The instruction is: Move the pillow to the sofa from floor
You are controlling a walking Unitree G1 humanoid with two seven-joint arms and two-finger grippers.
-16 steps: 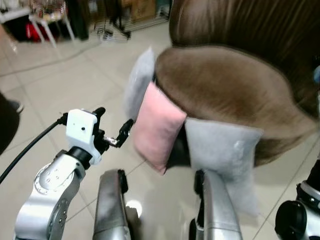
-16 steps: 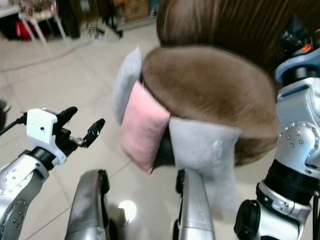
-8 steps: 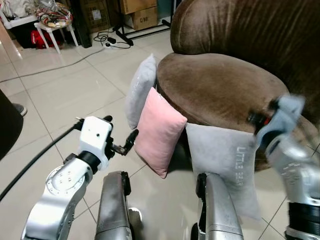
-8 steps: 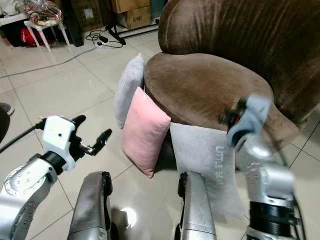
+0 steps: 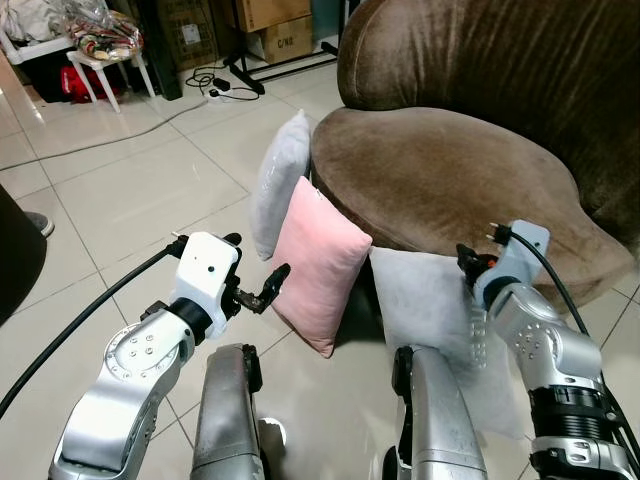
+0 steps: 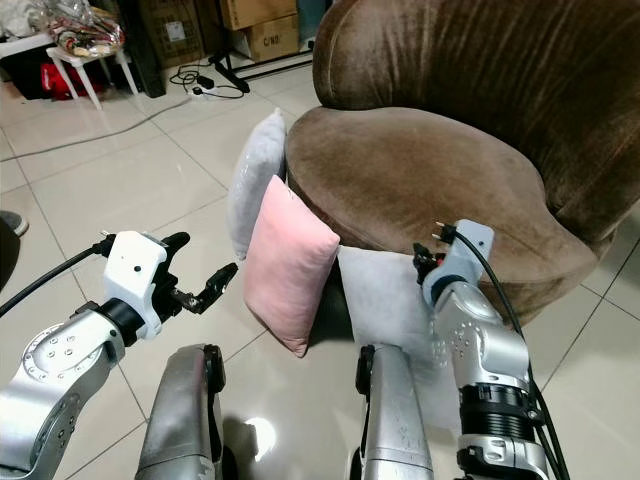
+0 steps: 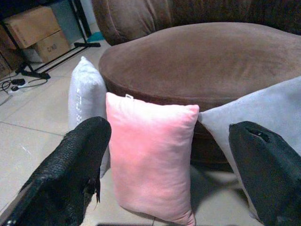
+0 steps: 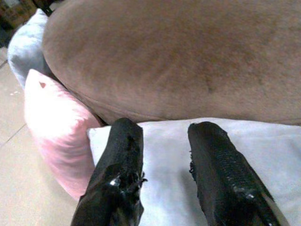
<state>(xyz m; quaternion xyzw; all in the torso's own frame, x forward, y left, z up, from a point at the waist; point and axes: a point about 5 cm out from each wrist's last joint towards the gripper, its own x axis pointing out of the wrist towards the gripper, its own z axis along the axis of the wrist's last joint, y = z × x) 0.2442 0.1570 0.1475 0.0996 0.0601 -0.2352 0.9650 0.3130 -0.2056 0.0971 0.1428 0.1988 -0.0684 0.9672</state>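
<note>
While three pillows lean on the floor against the sofa (image 5: 450,170), the right pincer (image 8: 164,155) hangs spread over the grey pillow (image 5: 430,300); soft and light, it should pinch best at its top edge. Left pincer (image 7: 169,155) gapes toward the pink pillow (image 7: 150,160).

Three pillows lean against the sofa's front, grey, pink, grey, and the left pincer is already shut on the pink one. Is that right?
Not quite. The left pincer is open and short of the pink pillow; the left wrist view shows its fingers spread wide with the pillow beyond them. The rest holds: grey pillow, pink, grey pillow against the sofa.
</note>
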